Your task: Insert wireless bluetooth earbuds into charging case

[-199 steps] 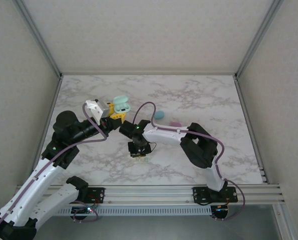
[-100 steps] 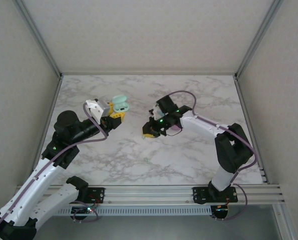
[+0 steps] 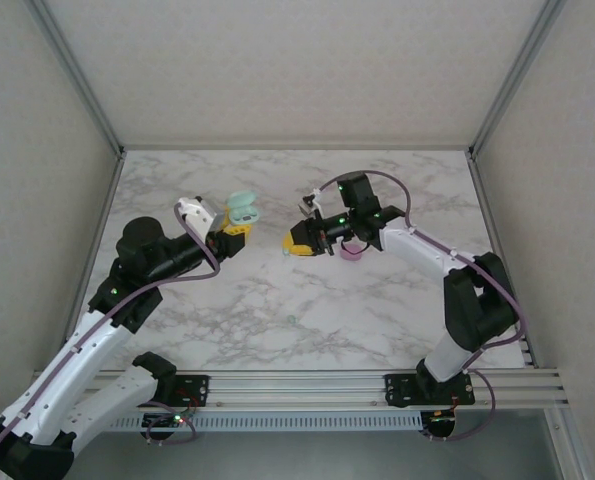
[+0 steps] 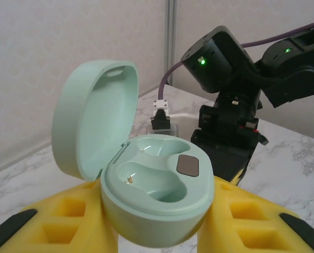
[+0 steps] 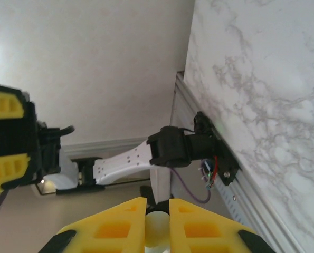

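Left claw (image 3: pixel 231 232): pinching the mint-green charging case (image 4: pixel 157 203) by its lower shell between yellow fingers and holding it up off the desk (image 3: pixel 407 190).
- The lid (image 4: pixel 93 121) is standing open toward 10 o'clock in the left wrist view. The moulded well (image 4: pixel 146 182) is facing up and looking empty.
- Judged reason: the case is being offered as a steady, open target, with its mouth turning toward the other arm so a bud can come in from the front.

Right claw (image 3: pixel 299 243): pressing together on one earbud (image 5: pixel 158 232), a pale mint bead peeking out between the two yellow fingers at 6 o'clock in the right wrist view.
- Judged reason: the fingers are gripping so small a piece at their very tips, keeping it exposed for seating in the well.

Relative position, overhead view:
- The held earbud is sitting inside the right claw's grip, raised above the desk.
- The case is lying at about 10 o'clock from that claw, near but apart, with open marble showing between the two claws.

Also listed:
- A pink case (image 3: pixel 351 252) is resting on the desk at 3 o'clock from the right claw.
- A pale speck (image 3: pixel 291 320) is lying at 6 o'clock from it, well apart, possibly another bud but too small to tell.
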Available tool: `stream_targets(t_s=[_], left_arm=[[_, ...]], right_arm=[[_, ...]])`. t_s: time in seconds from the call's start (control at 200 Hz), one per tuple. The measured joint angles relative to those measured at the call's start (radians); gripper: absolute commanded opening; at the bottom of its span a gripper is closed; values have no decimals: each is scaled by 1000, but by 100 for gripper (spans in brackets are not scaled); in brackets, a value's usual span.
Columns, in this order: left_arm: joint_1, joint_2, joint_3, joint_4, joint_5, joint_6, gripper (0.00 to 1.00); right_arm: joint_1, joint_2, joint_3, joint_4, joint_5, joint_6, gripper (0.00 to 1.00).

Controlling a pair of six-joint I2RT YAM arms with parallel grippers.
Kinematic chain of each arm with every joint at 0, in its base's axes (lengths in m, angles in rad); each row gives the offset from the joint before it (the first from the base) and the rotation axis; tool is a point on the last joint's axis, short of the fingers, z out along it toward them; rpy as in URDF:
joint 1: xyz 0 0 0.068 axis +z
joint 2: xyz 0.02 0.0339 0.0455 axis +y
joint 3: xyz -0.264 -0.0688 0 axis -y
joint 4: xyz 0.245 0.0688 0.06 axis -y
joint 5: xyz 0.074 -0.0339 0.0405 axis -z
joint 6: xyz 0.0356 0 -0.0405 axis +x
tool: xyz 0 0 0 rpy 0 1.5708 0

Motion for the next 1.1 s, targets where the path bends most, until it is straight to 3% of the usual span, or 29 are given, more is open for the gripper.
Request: stream_targets(t_s=[0.445, 1.101], left_arm=[[0, 76, -27, 25, 64, 26, 29], [-41, 119, -45, 133, 144, 45, 28]], right_arm=[[-4, -167, 113, -7, 54, 58, 16], [58, -189, 198, -60, 264, -10, 17]])
